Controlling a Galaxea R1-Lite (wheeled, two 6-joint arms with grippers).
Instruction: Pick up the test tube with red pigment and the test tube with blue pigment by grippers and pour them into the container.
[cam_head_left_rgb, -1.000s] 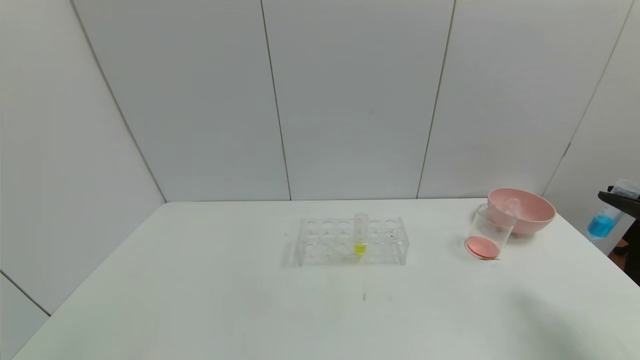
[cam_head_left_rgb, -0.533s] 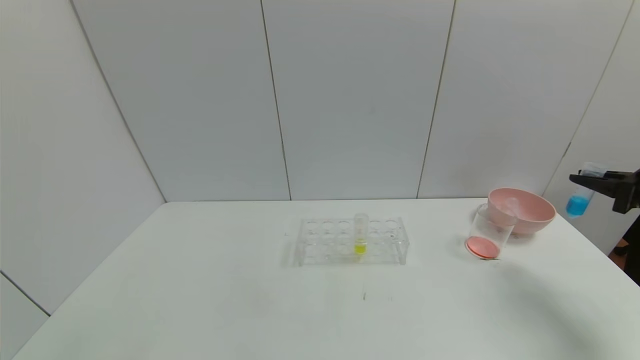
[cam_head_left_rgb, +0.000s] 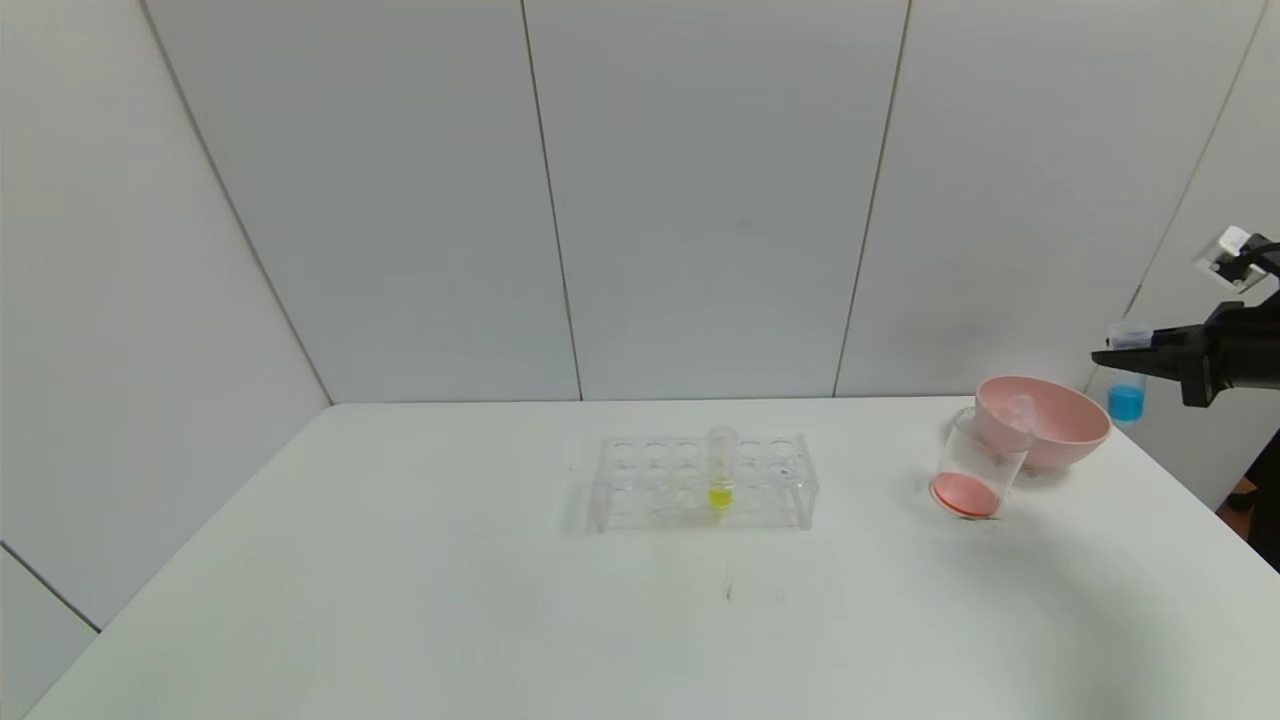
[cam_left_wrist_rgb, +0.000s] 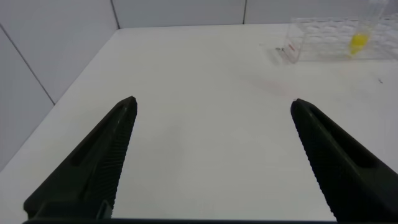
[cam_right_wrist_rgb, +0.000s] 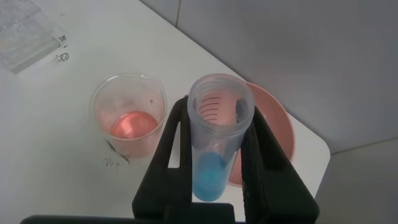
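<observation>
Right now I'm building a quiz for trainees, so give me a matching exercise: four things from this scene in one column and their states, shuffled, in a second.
Things:
1. blue tube
2. beaker
3. rack
4. left gripper

States:
A. holds one tube with yellow liquid
B. open over bare table, holding nothing
C. clamped upright in the right gripper
D. has red liquid at its bottom, beside the pink bowl

Pairs: 1-C, 2-D, 3-A, 4-B
</observation>
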